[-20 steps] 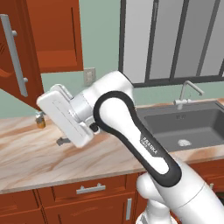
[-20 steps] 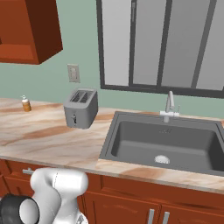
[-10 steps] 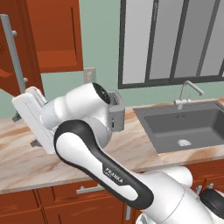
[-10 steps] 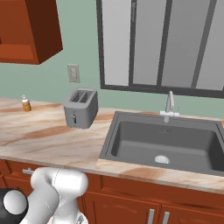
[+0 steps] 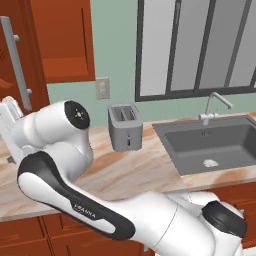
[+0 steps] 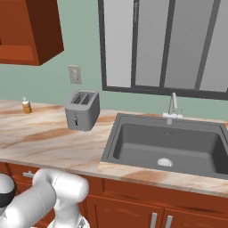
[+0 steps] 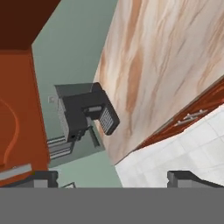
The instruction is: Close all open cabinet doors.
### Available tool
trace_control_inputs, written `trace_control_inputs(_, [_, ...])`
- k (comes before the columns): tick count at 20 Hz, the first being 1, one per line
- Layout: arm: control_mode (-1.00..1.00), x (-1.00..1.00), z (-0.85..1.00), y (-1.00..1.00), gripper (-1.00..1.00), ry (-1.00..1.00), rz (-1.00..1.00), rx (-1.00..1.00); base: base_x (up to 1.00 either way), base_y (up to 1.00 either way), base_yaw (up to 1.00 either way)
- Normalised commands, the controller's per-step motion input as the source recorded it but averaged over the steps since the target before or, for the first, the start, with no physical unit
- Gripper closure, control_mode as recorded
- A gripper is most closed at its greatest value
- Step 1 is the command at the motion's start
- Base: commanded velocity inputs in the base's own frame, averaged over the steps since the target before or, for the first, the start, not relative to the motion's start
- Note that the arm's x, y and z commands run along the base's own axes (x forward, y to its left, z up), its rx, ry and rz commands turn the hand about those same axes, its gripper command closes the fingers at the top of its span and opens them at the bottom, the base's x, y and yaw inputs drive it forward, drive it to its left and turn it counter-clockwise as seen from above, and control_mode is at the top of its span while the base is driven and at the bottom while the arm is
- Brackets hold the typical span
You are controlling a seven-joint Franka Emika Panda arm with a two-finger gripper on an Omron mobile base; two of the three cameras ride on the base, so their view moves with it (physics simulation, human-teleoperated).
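**Gripper spread beside the swung-out door**

Gripper (image 7: 111, 177) fingertips stand wide apart with nothing between them, next to the open cabinet door (image 5: 17, 60) at the far left. Its silver bar handle (image 5: 15, 62) faces the room. A toaster (image 5: 125, 127) sits on the marble counter (image 5: 130, 170) near the sink (image 6: 171, 147).

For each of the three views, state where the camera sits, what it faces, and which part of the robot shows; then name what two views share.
Left base view: behind-left of the arm, facing the open cabinet door, toaster and sink; white arm sweeps left.
Right base view: behind-right, facing the counter; arm at lower left.
Hand view: on the hand, rolled, facing a coffee machine; both fingers apart at the bottom.
Shared: both base views show toaster, sink and faucet.
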Motion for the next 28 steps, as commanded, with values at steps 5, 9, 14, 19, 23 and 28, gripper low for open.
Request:
trace_control_inputs(5, [-1.00,0.49,0.06,0.25,-1.00,0.00,-0.16,-0.03,0.00,0.00,0.00])
trace_control_inputs(9, [-1.00,0.47,-0.03,0.21,-1.00,0.01,-0.19,-0.12,0.00,0.00,0.00])
trace_control_inputs(14, [-1.00,0.52,-0.10,0.12,-1.00,0.00,-0.30,-0.12,0.00,0.00,0.00])
trace_control_inputs(19, [-1.00,0.48,-0.06,0.13,-1.00,-0.04,-0.21,0.00,0.00,0.00,0.00])
trace_control_inputs(23, [-1.00,0.33,0.00,0.02,-1.00,-0.02,-0.23,0.00,0.00,0.00,0.00])
trace_control_inputs(28, [-1.00,0.24,0.01,-0.15,-1.00,0.00,-0.26,-0.01,0.00,0.00,0.00])
